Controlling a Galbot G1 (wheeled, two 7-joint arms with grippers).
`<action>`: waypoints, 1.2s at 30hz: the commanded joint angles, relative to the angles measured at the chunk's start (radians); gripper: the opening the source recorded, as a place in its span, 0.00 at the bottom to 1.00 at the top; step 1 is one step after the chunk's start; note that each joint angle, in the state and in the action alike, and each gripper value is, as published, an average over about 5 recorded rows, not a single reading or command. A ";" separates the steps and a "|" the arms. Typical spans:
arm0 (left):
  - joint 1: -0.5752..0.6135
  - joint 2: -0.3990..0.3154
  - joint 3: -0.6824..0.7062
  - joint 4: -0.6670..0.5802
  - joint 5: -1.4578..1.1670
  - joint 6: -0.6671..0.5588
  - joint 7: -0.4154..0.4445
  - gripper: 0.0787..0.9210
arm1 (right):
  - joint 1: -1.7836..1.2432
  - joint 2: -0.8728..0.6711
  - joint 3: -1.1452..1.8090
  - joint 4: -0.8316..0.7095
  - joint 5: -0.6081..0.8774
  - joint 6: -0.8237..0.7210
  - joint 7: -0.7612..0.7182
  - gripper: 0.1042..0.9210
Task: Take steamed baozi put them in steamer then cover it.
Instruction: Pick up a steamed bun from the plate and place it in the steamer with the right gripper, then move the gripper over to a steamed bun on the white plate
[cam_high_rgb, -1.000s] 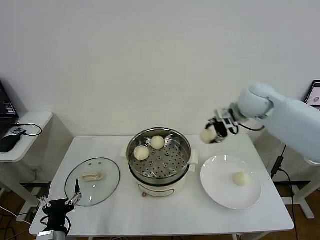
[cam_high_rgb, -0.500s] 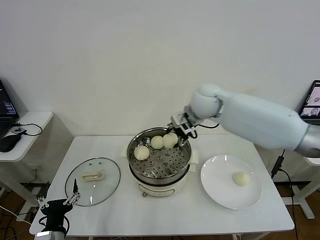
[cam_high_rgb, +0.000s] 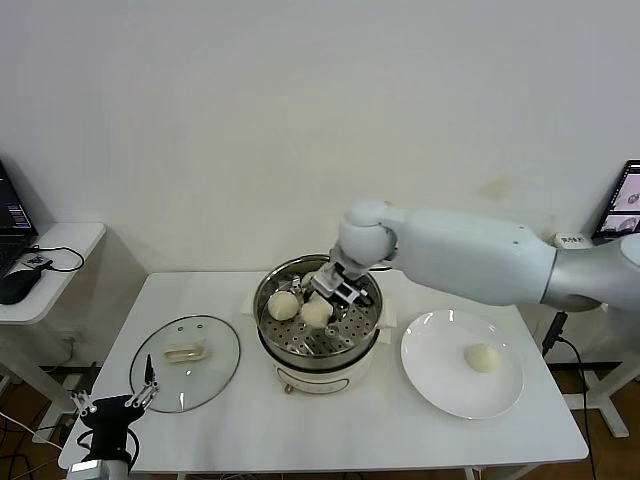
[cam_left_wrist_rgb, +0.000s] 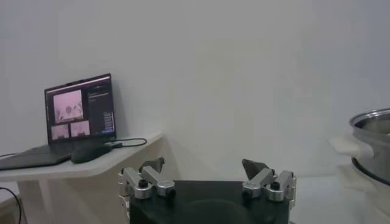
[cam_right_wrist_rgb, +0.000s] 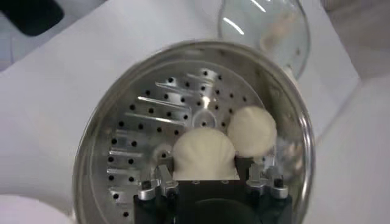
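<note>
Stainless steamer (cam_high_rgb: 318, 318): right gripper (cam_high_rgb: 325, 296) inside, jaws clamped on a baozi (cam_high_rgb: 316, 311). Left gripper (cam_high_rgb: 113, 406) parked off the tabletop edge, jaws spread, empty.

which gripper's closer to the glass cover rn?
Left. The left gripper hangs open just off the table's near-left edge, beside the cover. The right gripper is over the steamer, shut on a baozi.
</note>
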 joint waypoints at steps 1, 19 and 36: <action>0.001 -0.001 -0.001 0.003 -0.002 -0.003 -0.001 0.88 | -0.008 0.044 -0.037 -0.006 -0.054 0.102 0.001 0.65; 0.002 -0.001 0.000 -0.011 -0.001 -0.001 0.000 0.88 | -0.001 -0.004 0.008 0.018 0.001 0.070 0.008 0.86; 0.002 0.018 -0.005 -0.027 -0.003 0.002 0.003 0.88 | 0.051 -0.410 0.174 0.133 0.125 -0.305 -0.040 0.88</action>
